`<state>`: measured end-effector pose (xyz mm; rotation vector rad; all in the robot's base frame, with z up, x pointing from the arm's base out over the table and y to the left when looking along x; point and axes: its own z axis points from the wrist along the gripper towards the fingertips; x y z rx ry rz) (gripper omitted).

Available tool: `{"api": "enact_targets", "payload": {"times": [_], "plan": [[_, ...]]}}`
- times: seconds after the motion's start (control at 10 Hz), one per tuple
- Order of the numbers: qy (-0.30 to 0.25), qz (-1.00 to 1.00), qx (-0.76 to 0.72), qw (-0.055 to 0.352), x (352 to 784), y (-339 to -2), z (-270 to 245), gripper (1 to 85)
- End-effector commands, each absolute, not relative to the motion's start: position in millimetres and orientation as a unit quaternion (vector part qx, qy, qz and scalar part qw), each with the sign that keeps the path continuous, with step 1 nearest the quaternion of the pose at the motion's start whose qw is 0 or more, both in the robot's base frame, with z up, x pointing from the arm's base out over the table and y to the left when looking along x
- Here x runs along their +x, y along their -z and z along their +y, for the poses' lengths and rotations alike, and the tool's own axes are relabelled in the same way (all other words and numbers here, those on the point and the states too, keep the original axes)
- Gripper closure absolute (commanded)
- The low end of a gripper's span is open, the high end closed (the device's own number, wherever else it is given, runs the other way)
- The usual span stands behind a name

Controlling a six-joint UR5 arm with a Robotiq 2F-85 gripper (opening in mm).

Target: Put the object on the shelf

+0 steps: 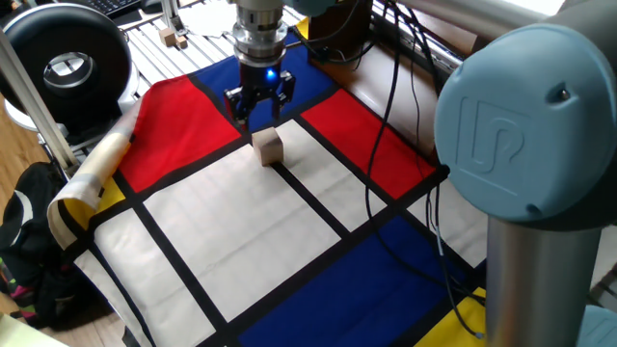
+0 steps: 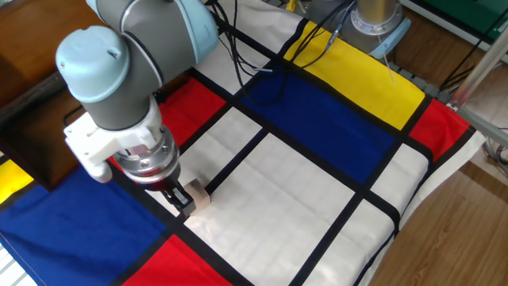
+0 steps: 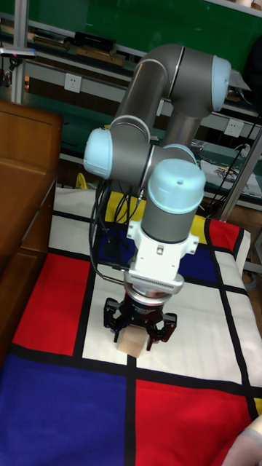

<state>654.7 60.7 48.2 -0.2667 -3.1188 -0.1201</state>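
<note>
The object, a pale tan wooden cube, rests on the white square of the colour-block cloth, beside a black stripe. My gripper is open and hangs just above and slightly behind it. In the tall fixed view the cube shows between the spread fingers; whether they touch it I cannot tell. The shelf, dark brown glossy wood, stands along the cloth's edge, beyond the red squares.
Black cables trail over the red and blue squares near the shelf. A round black device and a rolled cloth edge sit at the left. Tiny wooden blocks lie on a silver slatted frame behind.
</note>
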Motion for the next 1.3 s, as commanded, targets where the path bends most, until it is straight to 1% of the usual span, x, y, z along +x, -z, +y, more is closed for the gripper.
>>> {"api": "enact_targets", "payload": {"times": [0.0,0.6,1.0,1.1,1.2], "plan": [[0.038,-0.995,-0.095,-0.002,652.2,-48.3,74.4,23.3],[0.041,-0.995,-0.09,-0.012,641.8,-44.2,62.5,26.3],[0.028,-0.996,-0.086,-0.012,635.0,-46.3,48.0,29.0],[0.01,-0.997,-0.074,-0.008,631.2,-45.8,37.6,28.7],[0.012,-0.997,-0.074,-0.007,631.4,-46.1,38.5,27.7]]}}
